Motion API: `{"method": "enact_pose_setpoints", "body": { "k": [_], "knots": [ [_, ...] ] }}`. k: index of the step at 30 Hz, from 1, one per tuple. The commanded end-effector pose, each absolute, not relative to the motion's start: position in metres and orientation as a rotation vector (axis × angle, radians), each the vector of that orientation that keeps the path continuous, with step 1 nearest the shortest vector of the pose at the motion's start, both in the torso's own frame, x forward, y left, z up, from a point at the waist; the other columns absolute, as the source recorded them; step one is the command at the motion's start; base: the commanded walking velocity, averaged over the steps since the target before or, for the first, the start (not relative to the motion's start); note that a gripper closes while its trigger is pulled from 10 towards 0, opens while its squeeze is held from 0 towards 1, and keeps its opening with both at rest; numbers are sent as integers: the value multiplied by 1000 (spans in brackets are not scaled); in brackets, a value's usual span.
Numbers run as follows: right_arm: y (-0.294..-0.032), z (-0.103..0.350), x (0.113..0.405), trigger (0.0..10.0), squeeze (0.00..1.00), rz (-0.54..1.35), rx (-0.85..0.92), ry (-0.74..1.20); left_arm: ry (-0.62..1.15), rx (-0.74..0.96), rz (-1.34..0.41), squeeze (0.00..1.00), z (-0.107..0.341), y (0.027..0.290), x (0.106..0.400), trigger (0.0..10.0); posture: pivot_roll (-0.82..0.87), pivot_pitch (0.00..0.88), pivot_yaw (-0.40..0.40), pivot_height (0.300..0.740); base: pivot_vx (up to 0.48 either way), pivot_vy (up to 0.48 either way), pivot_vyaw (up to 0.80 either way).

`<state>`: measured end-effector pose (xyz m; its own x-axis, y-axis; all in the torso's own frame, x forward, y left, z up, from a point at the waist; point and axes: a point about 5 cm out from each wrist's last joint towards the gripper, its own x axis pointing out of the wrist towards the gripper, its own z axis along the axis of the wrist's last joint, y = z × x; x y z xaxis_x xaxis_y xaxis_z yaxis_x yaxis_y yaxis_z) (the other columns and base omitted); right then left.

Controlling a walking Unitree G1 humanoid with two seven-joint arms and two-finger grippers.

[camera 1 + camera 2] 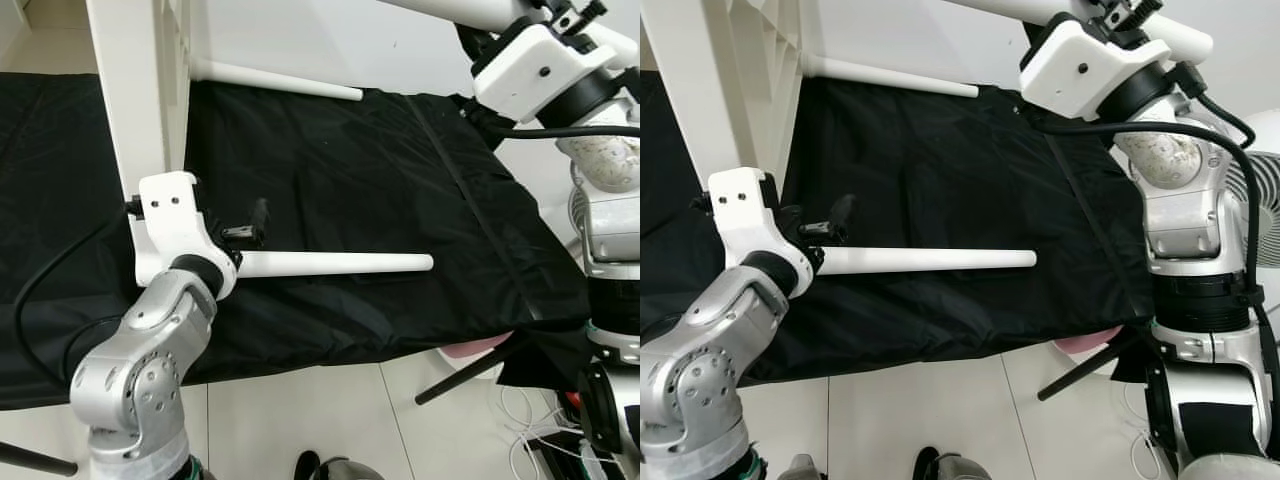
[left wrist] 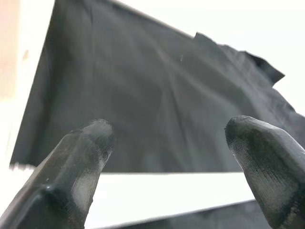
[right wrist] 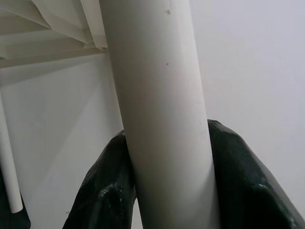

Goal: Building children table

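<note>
A long white round table leg (image 1: 335, 264) lies on the black cloth (image 1: 360, 170) near the spread left end effector (image 2: 167, 157); squeezing squarely is advised. The right end effector (image 3: 167, 181) is clamped around another white cylindrical leg (image 3: 157, 95).

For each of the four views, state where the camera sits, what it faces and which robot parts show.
Left eye view: head, looking down at the black cloth; left gripper by a white table leg.
Right eye view: same head, same scene; right arm prominent.
Left wrist view: along open black fingers toward the cloth.
Right wrist view: fingers clamped on another white leg.
Shared: both eye views share cloth and leg.
</note>
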<state>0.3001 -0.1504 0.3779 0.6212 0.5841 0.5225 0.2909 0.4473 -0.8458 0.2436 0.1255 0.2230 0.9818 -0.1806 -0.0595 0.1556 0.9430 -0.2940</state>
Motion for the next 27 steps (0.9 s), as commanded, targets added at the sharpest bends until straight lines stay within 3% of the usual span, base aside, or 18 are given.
{"method": "enact_pose_setpoints", "body": {
  "k": [1, 27],
  "knots": [
    [-166, 402, 293, 10000, 0, 48, -927, -1043, 153, -332, -197, 0, 213, 115, 238, 10000, 32, 103, -105, 740, 0, 0, 0],
    [-160, 410, 297, 10000, 0, 44, -930, -1104, 410, -375, -29, 0, 184, 126, 217, 10000, 37, 120, -114, 740, 0, 0, 0]
  ]
}}
